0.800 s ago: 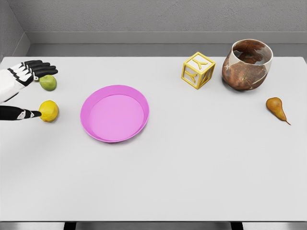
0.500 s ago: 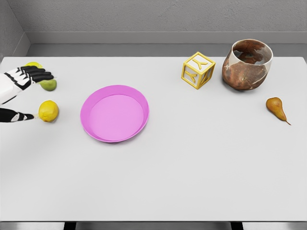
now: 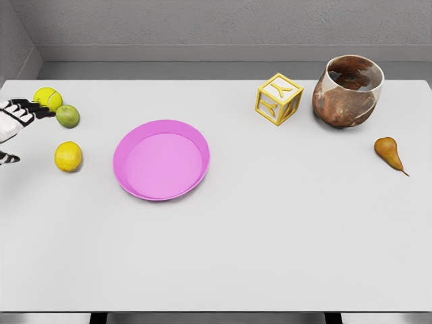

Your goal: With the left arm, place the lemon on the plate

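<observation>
The yellow lemon lies on the white table at the far left, a short way left of the pink plate, which has nothing on it. My left hand shows only at the left edge of the head view. It is open, with the black fingers above and the thumb tip lower down, and it holds nothing. The hand is apart from the lemon, to the left of it. The right arm is out of view.
A green round fruit and a yellow-green ball sit close behind the lemon, by the fingers. At the back right stand a yellow letter block and a brown pot. A pear lies at the right.
My left hand has drawn back to the left, away from the lemon, which its thumb was touching. The yellow-green ball behind it is now uncovered. The lemon has stayed in place.
</observation>
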Controlling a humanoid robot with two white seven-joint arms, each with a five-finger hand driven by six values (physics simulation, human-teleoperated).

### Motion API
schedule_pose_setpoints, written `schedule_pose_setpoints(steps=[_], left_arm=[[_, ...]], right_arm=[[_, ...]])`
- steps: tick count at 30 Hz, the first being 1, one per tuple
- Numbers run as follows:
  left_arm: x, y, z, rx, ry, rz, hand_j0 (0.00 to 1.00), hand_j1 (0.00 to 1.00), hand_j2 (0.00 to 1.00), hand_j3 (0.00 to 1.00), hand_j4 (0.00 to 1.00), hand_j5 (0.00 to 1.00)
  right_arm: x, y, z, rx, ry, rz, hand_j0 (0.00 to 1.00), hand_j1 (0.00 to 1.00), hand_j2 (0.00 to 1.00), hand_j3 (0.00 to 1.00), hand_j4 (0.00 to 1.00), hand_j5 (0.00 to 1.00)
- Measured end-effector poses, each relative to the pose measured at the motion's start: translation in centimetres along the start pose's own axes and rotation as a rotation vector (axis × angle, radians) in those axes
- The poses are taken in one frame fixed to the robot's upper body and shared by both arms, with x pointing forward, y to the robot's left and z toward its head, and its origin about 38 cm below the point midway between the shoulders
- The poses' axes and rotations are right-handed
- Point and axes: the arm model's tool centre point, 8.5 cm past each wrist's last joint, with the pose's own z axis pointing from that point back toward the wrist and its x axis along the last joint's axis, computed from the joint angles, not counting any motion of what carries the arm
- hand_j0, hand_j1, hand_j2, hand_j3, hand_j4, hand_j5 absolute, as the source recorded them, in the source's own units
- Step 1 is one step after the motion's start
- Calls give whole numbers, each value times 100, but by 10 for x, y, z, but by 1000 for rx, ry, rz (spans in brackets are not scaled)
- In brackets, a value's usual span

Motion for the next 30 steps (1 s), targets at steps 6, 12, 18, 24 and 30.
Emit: schedule_pose_setpoints(steps=[6,12,18,24,30], left_arm=[[13,-24,-16,-49,-38,26,100,100,100,100,100,100],[28,-35,-31,-71,-87,39,100,100,100,100,100,100],[34,-42,-36,-88,-101,36,100,100,100,100,100,100],[32,-36,-39,-80,-100,23,100,100,100,100,100,100],[30,-36,-45,-79,-94,21,100,100,100,100,100,100]], right_arm=[[0,0,0,0,0,0,100,100,100,100,100,100],[0,0,0,0,0,0,100,100,100,100,100,100],[0,0,0,0,0,0,100,100,100,100,100,100],[0,0,0,0,0,0,100,100,100,100,100,100],[0,0,0,0,0,0,100,100,100,100,100,100]])
